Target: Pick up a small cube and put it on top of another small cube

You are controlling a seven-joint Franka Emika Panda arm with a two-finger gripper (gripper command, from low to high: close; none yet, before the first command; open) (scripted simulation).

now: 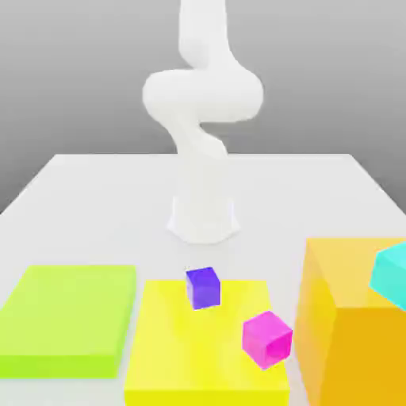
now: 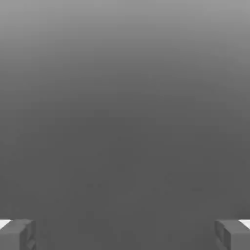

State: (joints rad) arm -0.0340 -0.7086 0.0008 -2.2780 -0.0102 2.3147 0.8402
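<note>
orange block (image 1: 361, 341) stood nearest the camera at the exterior view's right, bearing a cyan cube (image 1: 392, 273). magenta cube (image 1: 267, 339) and blue cube (image 1: 203, 288) were found apart on the yellow slab (image 1: 198, 357), the blue one nearer the arm (image 1: 202, 95). a green slab (image 1: 67, 317) lay at the exterior view's left. end effector (image 2: 125, 237): fingers wide apart, nothing between them.

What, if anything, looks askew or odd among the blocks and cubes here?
Nothing looks damaged. The magenta cube sits turned at a different angle from the blue cube, by the yellow block's right side in the exterior view. At that view's right edge, the cyan cube is cut off by the frame.
</note>
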